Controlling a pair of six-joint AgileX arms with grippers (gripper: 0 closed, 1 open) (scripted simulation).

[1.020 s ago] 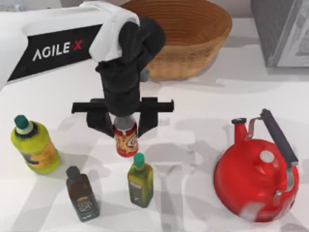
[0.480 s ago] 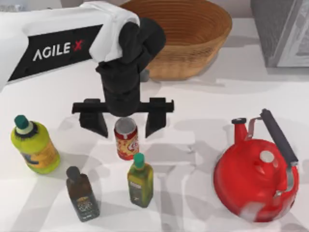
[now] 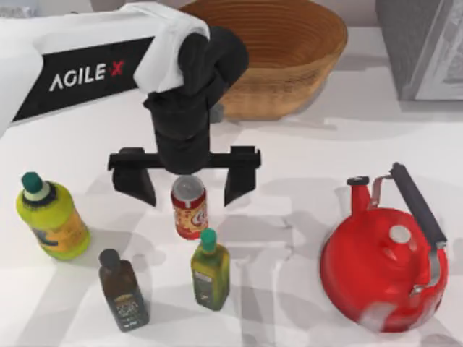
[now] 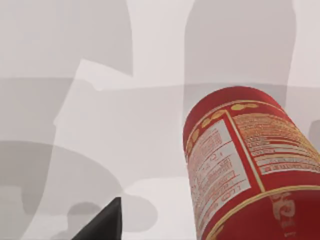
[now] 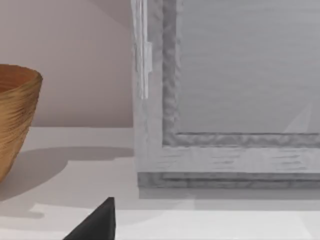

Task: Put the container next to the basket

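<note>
Directly beneath my left end effector (image 3: 187,184), spread wide and holding nothing, the container (image 3: 189,208) stood upright on the bench (image 3: 289,188), between the fingers, well short of the basket (image 3: 282,50).

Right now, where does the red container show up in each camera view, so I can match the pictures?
Top view: the container stands on the table, between the open fingers of the left end effector, just behind the green-capped bottle.
Left wrist view: the container is seen close up, label facing the camera.
Right wrist view: not in it.
Shared landmark: the basket is in the top and right wrist views.
</note>
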